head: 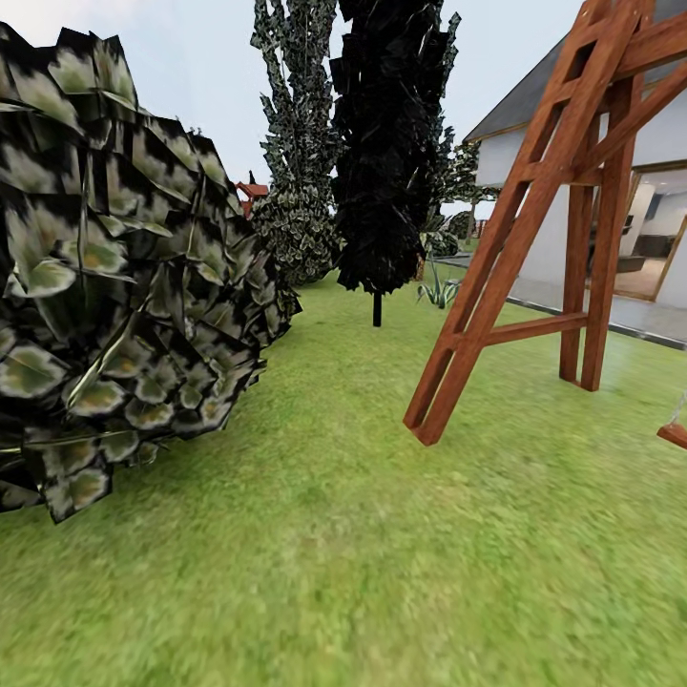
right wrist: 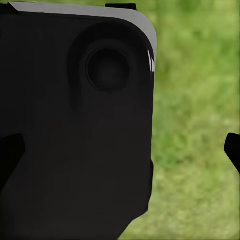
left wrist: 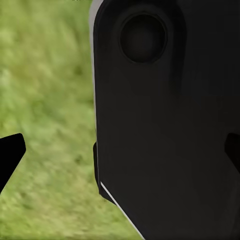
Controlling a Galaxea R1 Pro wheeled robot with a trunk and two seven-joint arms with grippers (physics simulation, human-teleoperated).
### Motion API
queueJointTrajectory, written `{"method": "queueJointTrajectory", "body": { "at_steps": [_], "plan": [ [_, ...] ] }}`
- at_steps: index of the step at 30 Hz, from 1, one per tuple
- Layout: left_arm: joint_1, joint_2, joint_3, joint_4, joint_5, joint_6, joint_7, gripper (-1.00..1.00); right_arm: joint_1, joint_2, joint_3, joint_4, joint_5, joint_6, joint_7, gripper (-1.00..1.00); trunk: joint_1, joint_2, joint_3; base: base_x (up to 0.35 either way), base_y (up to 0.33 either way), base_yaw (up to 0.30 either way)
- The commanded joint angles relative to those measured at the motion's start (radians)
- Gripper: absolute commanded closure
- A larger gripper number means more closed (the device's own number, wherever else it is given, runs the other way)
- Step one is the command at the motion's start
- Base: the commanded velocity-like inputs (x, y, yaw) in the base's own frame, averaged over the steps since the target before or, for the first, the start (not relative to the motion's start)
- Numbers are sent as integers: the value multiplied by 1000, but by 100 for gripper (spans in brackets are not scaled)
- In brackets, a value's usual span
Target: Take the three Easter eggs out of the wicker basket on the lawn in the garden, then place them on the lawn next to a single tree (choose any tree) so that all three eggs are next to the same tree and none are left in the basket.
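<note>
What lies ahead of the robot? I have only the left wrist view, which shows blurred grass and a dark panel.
Observer: In the head view, a big round bush of grey-green leaves sits close on the robot's left, on the mottled green lawn.
Operator: And on the other side?
Observer: A reddish-brown wooden A-frame, probably a swing stand, stands on the grass at the right. A white house is behind it.
Operator: Any trees ahead?
Observer: Dark narrow cypress-like trees stand straight ahead, farther off than the bush.
</note>
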Motion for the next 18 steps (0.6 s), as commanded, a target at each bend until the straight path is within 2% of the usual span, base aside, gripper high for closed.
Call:
{"method": "queueJointTrajectory", "body": {
  "at_steps": [1,6,11,13,18],
  "plan": [
    [1,0,0,-2,0,0,-1,-100,-1,0,0,1,0,0,2,-100,0,0,-1,0,0,0],
    [1,0,0,-2,0,0,-1,-100,-1,0,0,3,-1,0,2,-100,0,0,-1,0,0,0],
    [1,28,1,-4,-2,-3,-1,-100,-2,-29,0,7,1,6,3,-100,0,0,-1,0,0,0],
    [1,28,1,-4,-2,-3,-1,-100,-2,-40,0,7,2,1,3,-100,0,0,-1,0,0,0],
    [1,25,1,-4,-2,-1,-2,-100,-2,-39,-4,7,0,-3,2,-100,0,0,-1,116,0,0]
  ]
}}
